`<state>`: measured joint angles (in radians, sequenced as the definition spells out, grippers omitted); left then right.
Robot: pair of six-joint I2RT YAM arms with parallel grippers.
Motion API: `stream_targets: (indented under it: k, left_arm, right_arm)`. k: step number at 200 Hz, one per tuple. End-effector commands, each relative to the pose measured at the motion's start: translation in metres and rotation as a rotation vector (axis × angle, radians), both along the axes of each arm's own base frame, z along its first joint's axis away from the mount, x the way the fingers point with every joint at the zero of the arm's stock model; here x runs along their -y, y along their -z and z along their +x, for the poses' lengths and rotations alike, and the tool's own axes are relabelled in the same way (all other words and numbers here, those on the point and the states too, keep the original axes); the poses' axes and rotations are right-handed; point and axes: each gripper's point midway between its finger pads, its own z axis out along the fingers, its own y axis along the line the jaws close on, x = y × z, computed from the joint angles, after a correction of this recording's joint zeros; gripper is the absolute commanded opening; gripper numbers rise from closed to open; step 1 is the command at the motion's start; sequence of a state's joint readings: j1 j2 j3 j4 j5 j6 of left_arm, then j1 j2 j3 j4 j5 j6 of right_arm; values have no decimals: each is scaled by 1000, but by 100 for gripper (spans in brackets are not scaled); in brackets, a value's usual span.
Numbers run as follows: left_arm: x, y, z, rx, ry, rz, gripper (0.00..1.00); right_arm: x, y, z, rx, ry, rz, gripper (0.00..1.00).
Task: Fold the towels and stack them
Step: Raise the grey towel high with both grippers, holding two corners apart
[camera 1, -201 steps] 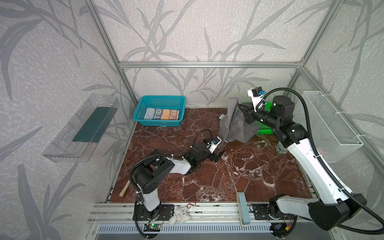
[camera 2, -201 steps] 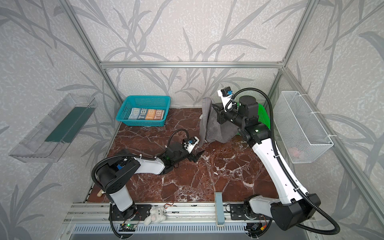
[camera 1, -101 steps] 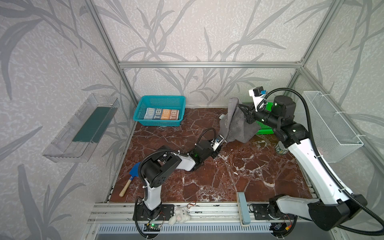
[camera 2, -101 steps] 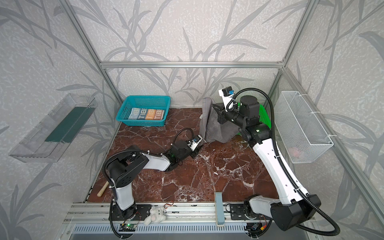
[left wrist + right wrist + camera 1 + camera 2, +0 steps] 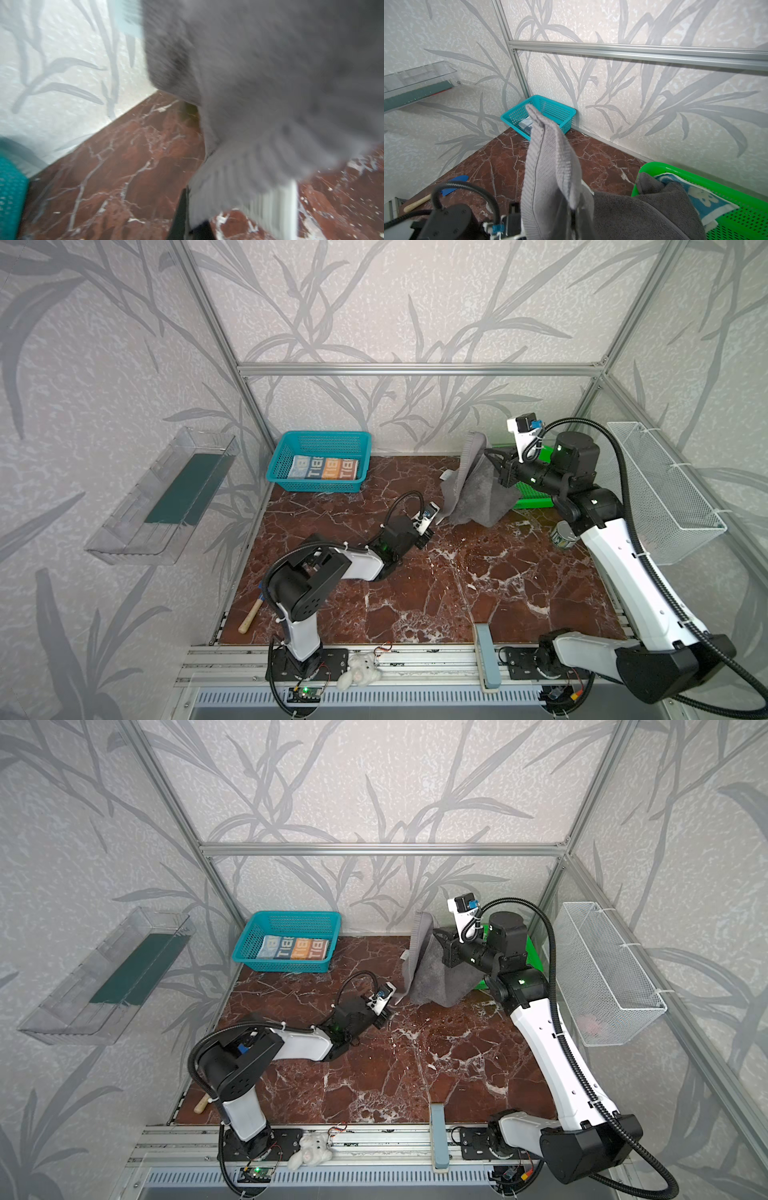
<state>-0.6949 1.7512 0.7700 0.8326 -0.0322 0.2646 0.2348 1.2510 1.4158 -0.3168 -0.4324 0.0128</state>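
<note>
The dark grey towel (image 5: 478, 497) (image 5: 436, 977) hangs at the back right, lifted by one corner. My right gripper (image 5: 492, 460) (image 5: 573, 216) is shut on that raised corner, and the cloth (image 5: 550, 166) stands up past its jaws. My left gripper (image 5: 434, 526) (image 5: 387, 1014) (image 5: 193, 218) is low over the table, shut on the towel's lower ribbed corner (image 5: 228, 187). The orange, blue and white lettered towel (image 5: 323, 467) (image 5: 293, 947) lies folded in the teal basket. A teal towel with white bunnies (image 5: 699, 197) lies in the green basket, partly under the grey one.
The teal basket (image 5: 286, 456) stands back left and the green basket (image 5: 536, 499) back right. Beside the right arm is a tin can (image 5: 563, 535). A wire basket (image 5: 665, 497) hangs on the right wall, a clear shelf (image 5: 166, 497) on the left. A wooden-handled tool (image 5: 249, 616) lies front left.
My left gripper reached right and back to the grey towel's lower corner and closed on it. The right arm kept the towel raised and stayed in place.
</note>
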Motion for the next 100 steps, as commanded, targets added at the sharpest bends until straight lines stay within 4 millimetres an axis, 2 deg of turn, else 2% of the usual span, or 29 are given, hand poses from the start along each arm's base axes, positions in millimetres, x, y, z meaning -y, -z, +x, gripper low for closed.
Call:
stream_targets:
  k: [1, 21, 39, 76, 100]
  left_arm:
    - [-41, -88, 19, 186, -86, 10, 0]
    - [-69, -151, 23, 289, -112, 25, 0]
    - [-84, -202, 21, 370, -109, 57, 0]
    - [-107, -289, 14, 536, -128, 131, 0]
    - [-122, -344, 5, 652, -169, 172, 0]
  right_arm:
    - [3, -11, -5, 51, -21, -24, 0]
    - [3, -16, -4, 95, -26, -44, 0]
    - [2, -23, -2, 122, -33, -58, 0]
    - [-6, -47, 2, 176, -75, -43, 0]
    - [-16, -65, -2, 211, -141, -22, 0]
